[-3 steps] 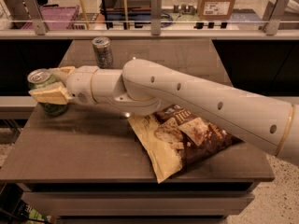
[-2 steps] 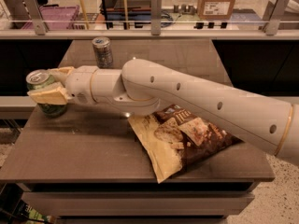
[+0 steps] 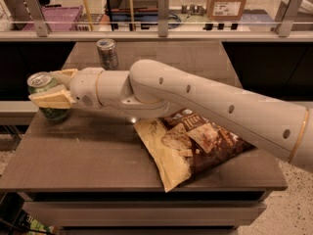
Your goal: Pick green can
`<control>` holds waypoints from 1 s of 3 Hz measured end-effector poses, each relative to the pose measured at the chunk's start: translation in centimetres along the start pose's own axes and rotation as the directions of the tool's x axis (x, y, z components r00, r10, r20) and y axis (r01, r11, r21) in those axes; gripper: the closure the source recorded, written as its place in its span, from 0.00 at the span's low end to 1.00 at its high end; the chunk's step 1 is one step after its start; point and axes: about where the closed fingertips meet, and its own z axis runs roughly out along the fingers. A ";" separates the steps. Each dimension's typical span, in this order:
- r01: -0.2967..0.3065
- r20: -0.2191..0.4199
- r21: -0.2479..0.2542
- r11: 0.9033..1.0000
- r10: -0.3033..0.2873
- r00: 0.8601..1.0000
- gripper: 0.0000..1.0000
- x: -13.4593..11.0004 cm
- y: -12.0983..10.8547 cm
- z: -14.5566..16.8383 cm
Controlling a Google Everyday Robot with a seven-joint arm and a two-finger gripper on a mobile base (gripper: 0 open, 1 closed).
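The green can [image 3: 41, 81], short with a light green body and a silver top, stands near the left edge of the dark table [image 3: 98, 165]. My gripper [image 3: 44, 87] reaches in from the right on the long white arm [image 3: 205, 106]. Its cream fingers [image 3: 51, 99] sit on either side of the can: one crosses the front of its body, the other is behind it. The gripper appears shut on the can. The can's base looks to be at table level.
A slimmer silver-grey can [image 3: 106, 53] stands at the back of the table. A brown and cream chip bag [image 3: 195, 146] lies under the arm at the middle right. A rail with posts [image 3: 163, 13] runs behind the table, with a cardboard box [image 3: 227, 1] beyond it.
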 end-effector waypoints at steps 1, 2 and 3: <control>0.007 0.015 -0.027 1.000 -0.006 1.000 1.00 -1.0 -0.4 -1.3; 0.032 0.023 -0.039 0.999 -0.031 0.999 1.00 -2.5 -0.9 -2.4; 0.059 0.020 -0.052 0.997 -0.058 0.998 1.00 -4.4 -1.4 -3.1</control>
